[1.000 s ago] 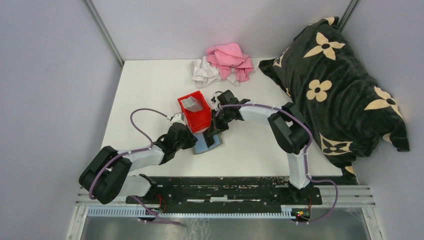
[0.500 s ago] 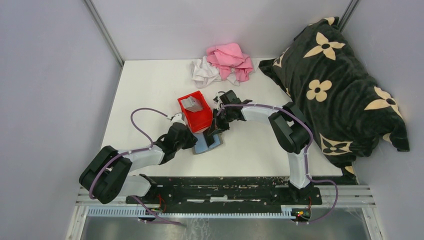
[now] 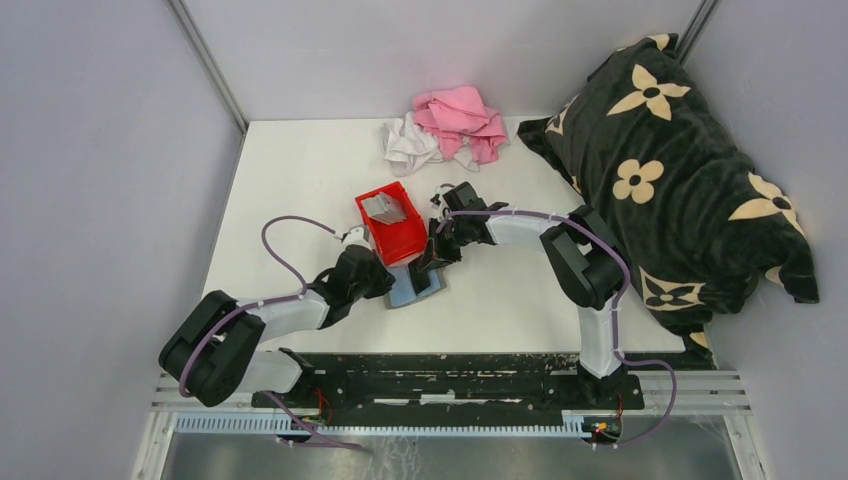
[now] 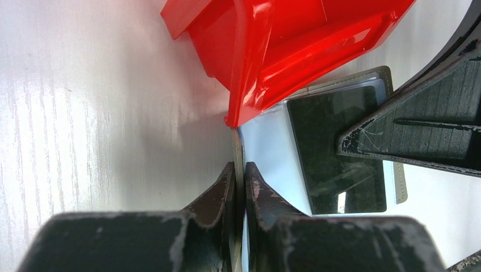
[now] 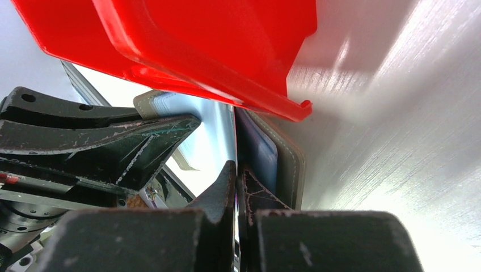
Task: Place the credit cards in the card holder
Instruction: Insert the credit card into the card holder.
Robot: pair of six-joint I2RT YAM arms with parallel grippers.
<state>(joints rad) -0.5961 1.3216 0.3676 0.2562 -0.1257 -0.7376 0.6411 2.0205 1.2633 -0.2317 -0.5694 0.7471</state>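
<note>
Left gripper [image 4: 239, 173] pinching the open card holder [image 4: 264, 144] by its edge at lower centre, right gripper [image 5: 236, 173] pressing its fingers together alongside, red bin [image 4: 295, 39] sitting just above.

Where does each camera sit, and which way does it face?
Top external: above, behind the bases, facing down at the table; both arms show.
Left wrist: on the wrist, facing along the left hand, which pinches the card holder edge.
Right wrist: on the wrist, facing along the shut right hand toward the left hand.
Shared: all show the red bin and card holder.
</note>
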